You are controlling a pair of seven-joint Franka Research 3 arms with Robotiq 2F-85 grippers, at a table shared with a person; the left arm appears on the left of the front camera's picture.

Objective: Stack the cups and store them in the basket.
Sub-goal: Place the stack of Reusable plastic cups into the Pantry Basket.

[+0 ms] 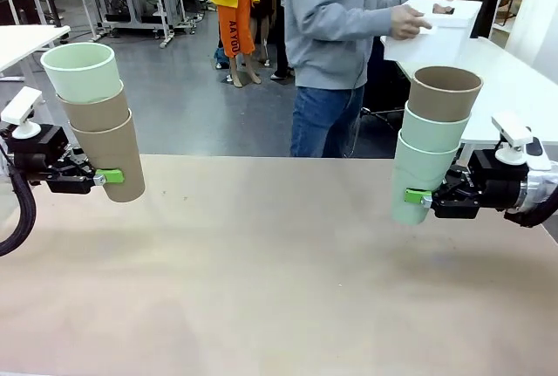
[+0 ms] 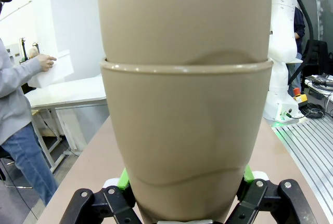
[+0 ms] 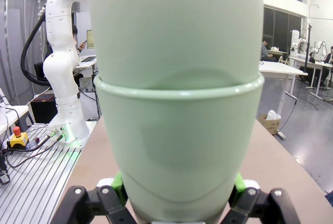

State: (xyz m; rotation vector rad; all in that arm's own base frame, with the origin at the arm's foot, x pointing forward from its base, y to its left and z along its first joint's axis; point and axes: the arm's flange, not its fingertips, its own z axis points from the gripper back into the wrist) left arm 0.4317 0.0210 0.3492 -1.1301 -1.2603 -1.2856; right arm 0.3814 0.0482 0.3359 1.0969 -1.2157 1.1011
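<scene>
My left gripper (image 1: 112, 176) is shut on a stack of three cups (image 1: 98, 123) held above the table's left side: two tan ones with a mint green one on top, leaning slightly left. In the left wrist view the tan stack (image 2: 184, 130) rises between the green pads (image 2: 123, 178). My right gripper (image 1: 417, 195) is shut on another stack (image 1: 432, 145): two mint green cups with a tan one on top. The right wrist view shows the mint green stack (image 3: 177, 130) close up. A person behind the table holds the white basket (image 1: 436, 31) in both hands, off the table.
The tan table (image 1: 279, 280) spreads below both stacks. The person in a grey top and jeans (image 1: 336, 44) stands at the far edge, right of centre. A white table (image 1: 514, 88) sits at the back right, other desks at the back left.
</scene>
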